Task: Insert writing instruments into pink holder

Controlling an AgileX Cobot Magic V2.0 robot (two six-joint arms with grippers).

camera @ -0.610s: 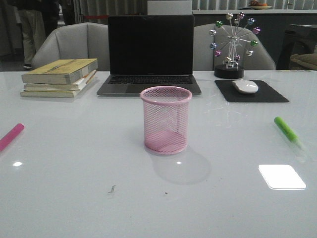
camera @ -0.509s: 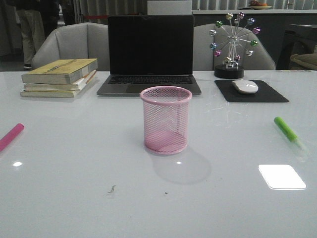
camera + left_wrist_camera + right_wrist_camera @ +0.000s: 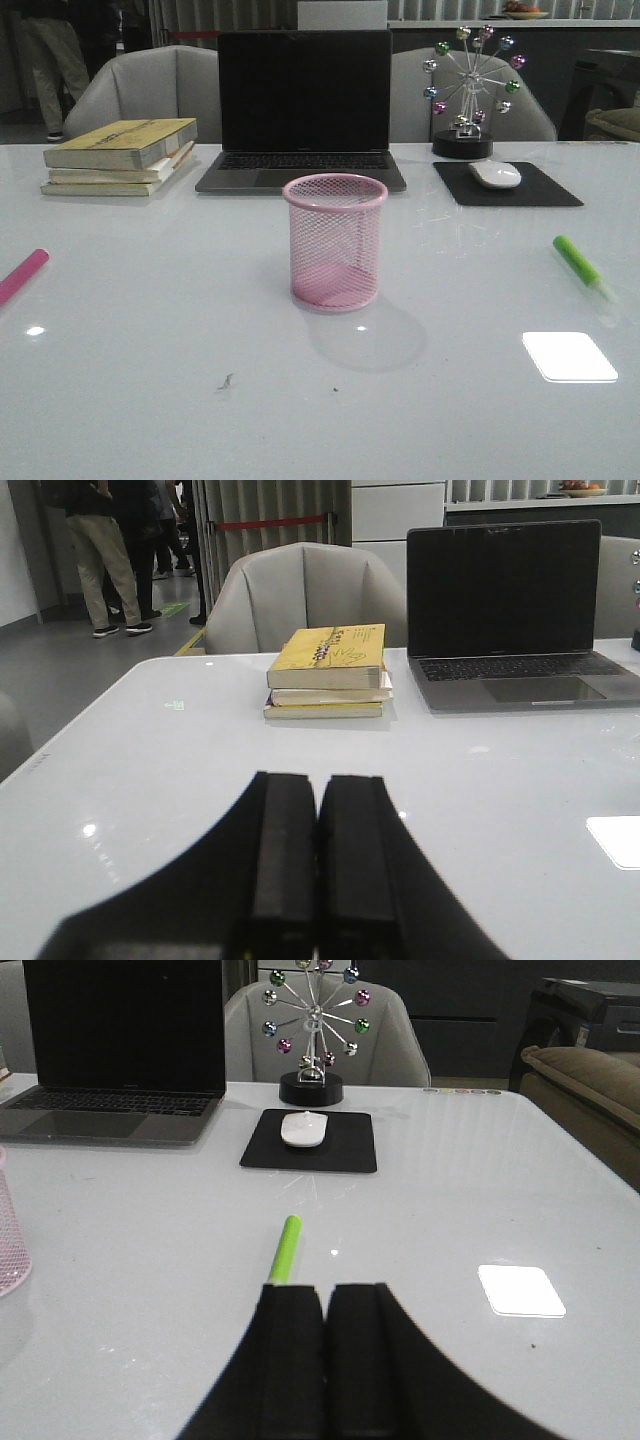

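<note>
While the pink holder stands upright and empty at the middle of the white table, both pens are found lying flat, well apart from it. The green highlighter rests toward the right edge and the magenta highlighter at the far left edge, partly cut off in the front view.

The coming move is judged to turn on the green pen. In the right wrist view it is seen straight ahead of the right gripper, its long axis running away from the fingers, nearly in line with them, its near end hidden behind the fingertips. The right arm is clearly the nearer one to it. The right fingers are pressed together with nothing between them; the left gripper is likewise closed on nothing.

Neither gripper is shown in the front view. The magenta pen is not shown in the left wrist view, where only the stacked books and the laptop are seen beyond the fingers. A sliver of the holder's mesh wall is caught at the edge of the right wrist view
</note>
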